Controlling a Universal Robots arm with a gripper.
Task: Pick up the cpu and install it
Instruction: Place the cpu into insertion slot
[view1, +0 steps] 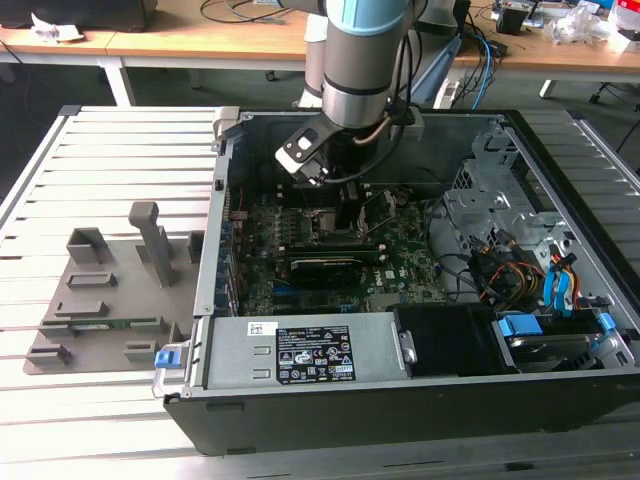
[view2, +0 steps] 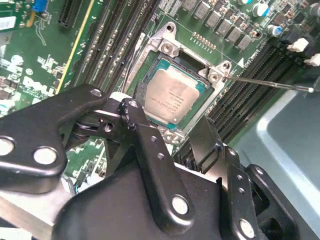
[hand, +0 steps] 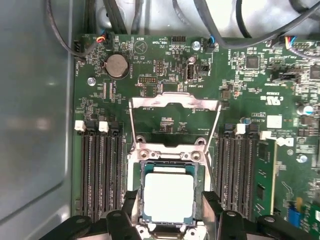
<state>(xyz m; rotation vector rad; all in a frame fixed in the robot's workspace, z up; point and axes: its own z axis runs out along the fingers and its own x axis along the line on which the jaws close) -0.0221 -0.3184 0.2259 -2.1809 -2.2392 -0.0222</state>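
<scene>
Tool (view2: 162, 115) hangs part open and empty over the chip (hand: 167, 197), which I judge light, stiff, slick-topped and fragile underneath, so grip opposite edges.

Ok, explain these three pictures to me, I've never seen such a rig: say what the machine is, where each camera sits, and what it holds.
The exterior view looks from outside at a robot arm reaching down into an open computer case on a slatted table; a grey parts tray lies at the exterior view's left. Both wrist views come from cameras riding on the arm, looking at the green motherboard. The cpu, the silvery square, lies in its socket with the metal frame swung open. The gripper seems to hold nothing: its black fingers stand apart on either side of the cpu.
</scene>
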